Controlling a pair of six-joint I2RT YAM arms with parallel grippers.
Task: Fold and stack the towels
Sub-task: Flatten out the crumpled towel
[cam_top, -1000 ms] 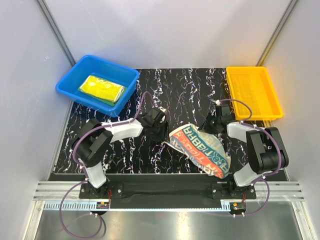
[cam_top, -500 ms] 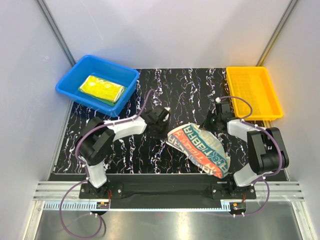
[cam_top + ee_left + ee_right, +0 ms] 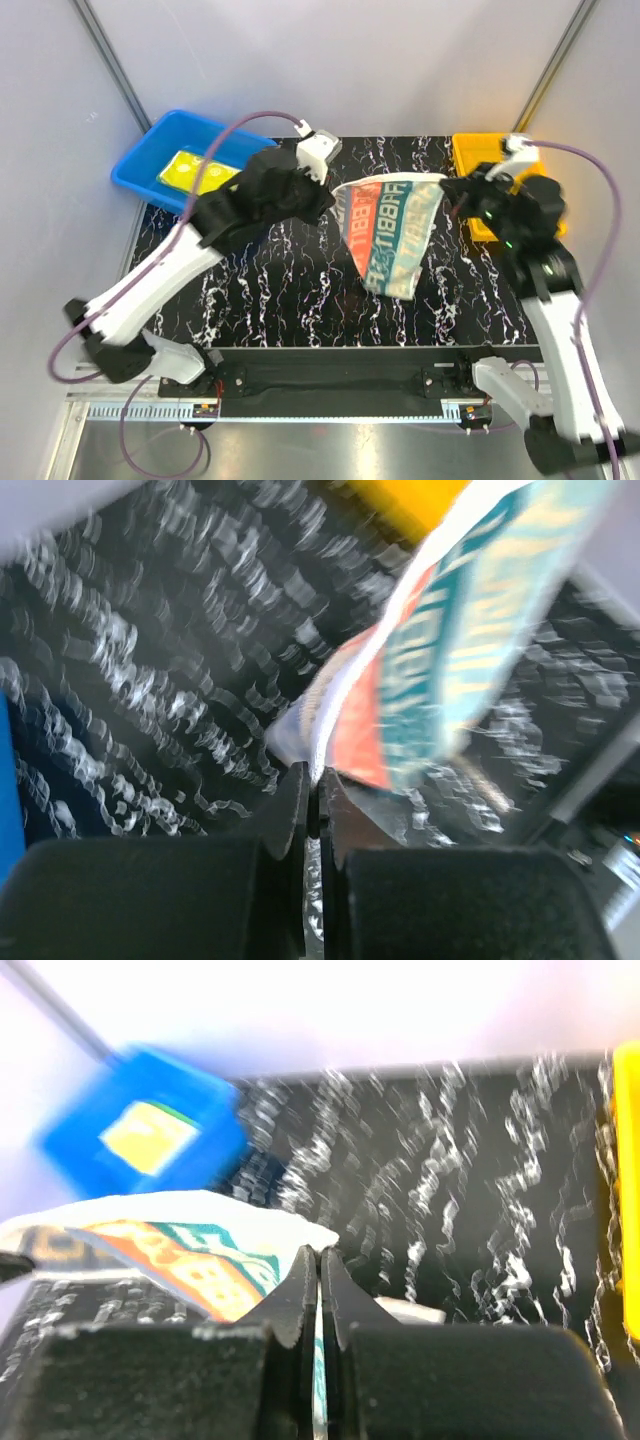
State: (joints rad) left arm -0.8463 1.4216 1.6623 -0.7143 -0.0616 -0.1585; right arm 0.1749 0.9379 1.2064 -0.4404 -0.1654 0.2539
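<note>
The striped towel (image 3: pixel 385 232), red, teal and navy with lettering, hangs in the air above the black marbled table (image 3: pixel 270 290), stretched between both grippers. My left gripper (image 3: pixel 330 195) is shut on its left top corner; the towel (image 3: pixel 450 640) runs up from the jaws in the left wrist view. My right gripper (image 3: pixel 447 192) is shut on its right top corner, with the towel's white edge (image 3: pixel 200 1225) pinched there. The yellow towel (image 3: pixel 195 170) lies folded in the blue bin (image 3: pixel 160 150), partly hidden by my left arm. The green towel shows under the yellow one.
A yellow tray (image 3: pixel 475 160) stands at the back right, mostly hidden by my right arm. The blue bin (image 3: pixel 150 1130) also shows in the right wrist view. Grey walls close in the left, back and right.
Both arms have risen from low on the table and lifted the striped towel off it, spreading it so it hangs between them. The towel lay crumpled before.
</note>
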